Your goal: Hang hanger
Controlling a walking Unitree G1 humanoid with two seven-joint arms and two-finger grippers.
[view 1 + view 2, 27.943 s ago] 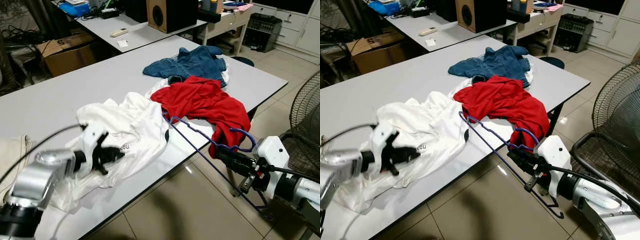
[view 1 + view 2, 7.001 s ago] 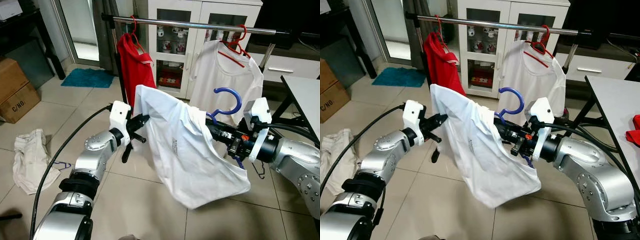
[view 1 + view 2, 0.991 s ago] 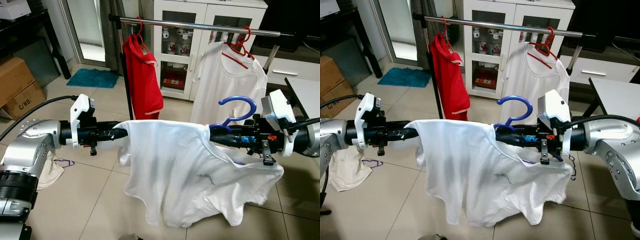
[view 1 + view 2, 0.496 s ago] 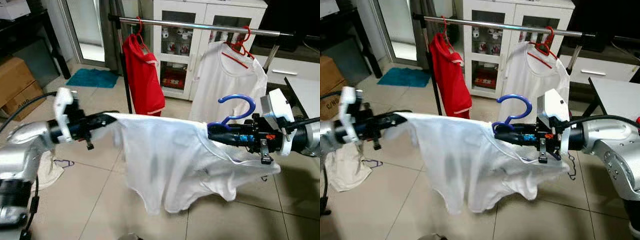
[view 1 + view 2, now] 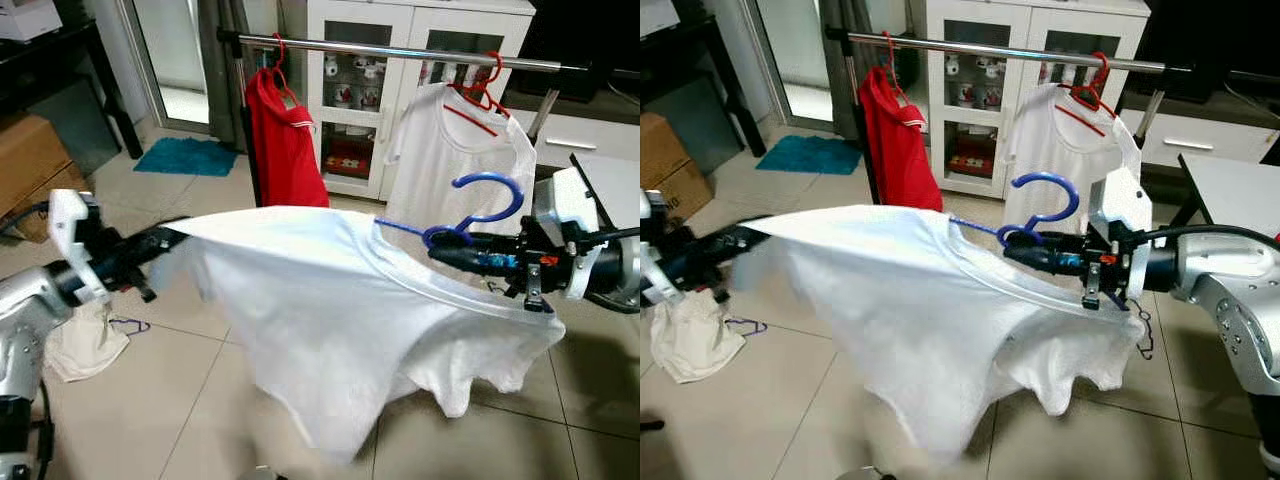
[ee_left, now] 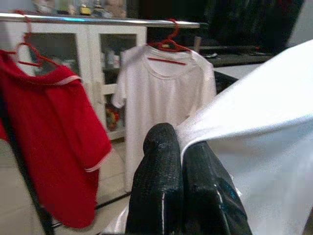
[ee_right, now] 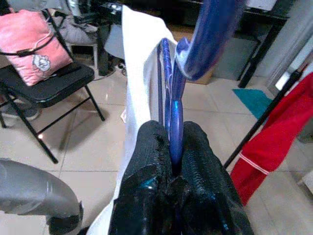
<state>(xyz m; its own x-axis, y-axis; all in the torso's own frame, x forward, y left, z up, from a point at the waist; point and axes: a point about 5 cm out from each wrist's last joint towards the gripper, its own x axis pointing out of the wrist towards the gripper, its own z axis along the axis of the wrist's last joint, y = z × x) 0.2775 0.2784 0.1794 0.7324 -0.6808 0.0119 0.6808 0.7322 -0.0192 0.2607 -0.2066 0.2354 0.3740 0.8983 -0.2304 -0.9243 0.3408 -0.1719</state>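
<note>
Right gripper (image 5: 440, 251) clamps the blue hanger (image 5: 478, 204); left gripper (image 6: 183, 161) pinches the white shirt (image 5: 340, 320), stretching it for hanging on the rail (image 5: 400, 50).

A white T-shirt (image 5: 350, 320) stretches across the middle of the frame, pulled taut between the two grippers. At mid-left the left gripper (image 5: 165, 243) pinches the shirt's edge. At mid-right the right gripper (image 5: 445, 253) clamps the blue hanger (image 5: 470, 215), whose hook curls upward. Along the top runs a metal rail (image 5: 400, 50) carrying a red shirt (image 5: 285, 140) on a red hanger and a second white shirt (image 5: 455, 160) to its right. At lower left a pale cloth (image 5: 85, 345) lies on the tiled floor (image 5: 150, 420). A teal mat (image 5: 185, 157) lies at upper left.
</note>
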